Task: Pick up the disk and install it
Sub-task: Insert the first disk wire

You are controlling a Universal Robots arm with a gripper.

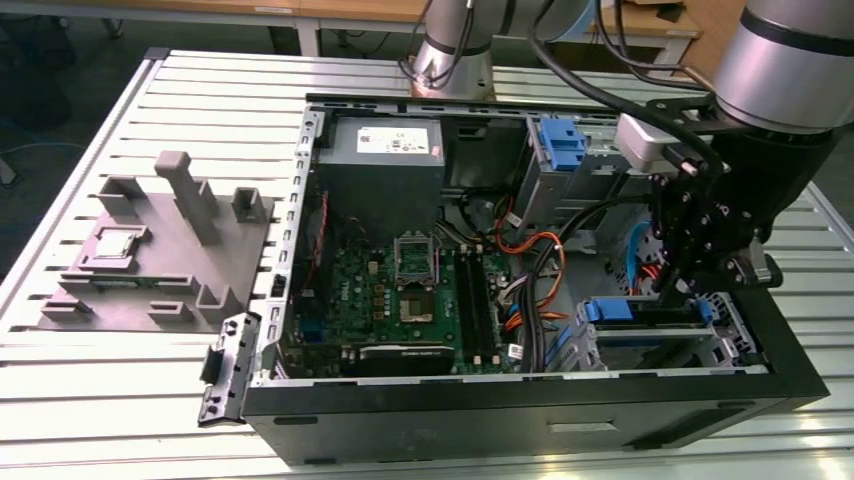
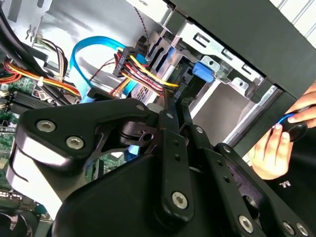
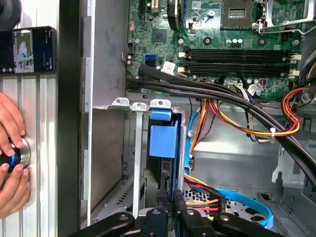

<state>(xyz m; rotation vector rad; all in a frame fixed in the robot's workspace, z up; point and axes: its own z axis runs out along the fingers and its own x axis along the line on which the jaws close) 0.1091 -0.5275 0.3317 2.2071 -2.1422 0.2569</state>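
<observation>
The disk [image 1: 643, 312] sits on edge in the drive cage [image 1: 727, 335] at the exterior view's lower right, the claw [image 1: 671, 288] just above it, fingers nearly closed; probably stiff, weighty and shock-sensitive, best gripped by its blue rails.

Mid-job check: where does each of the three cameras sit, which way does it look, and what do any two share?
Exterior view: off the arm, looking down into the open computer case; the arm and tool show.
First wrist view: rides the arm, looks along the tool at the blue bay latch.
Second wrist view: behind the tool linkage, facing the drive bay.
Both wrist views share a person's hand outside the case.
</observation>
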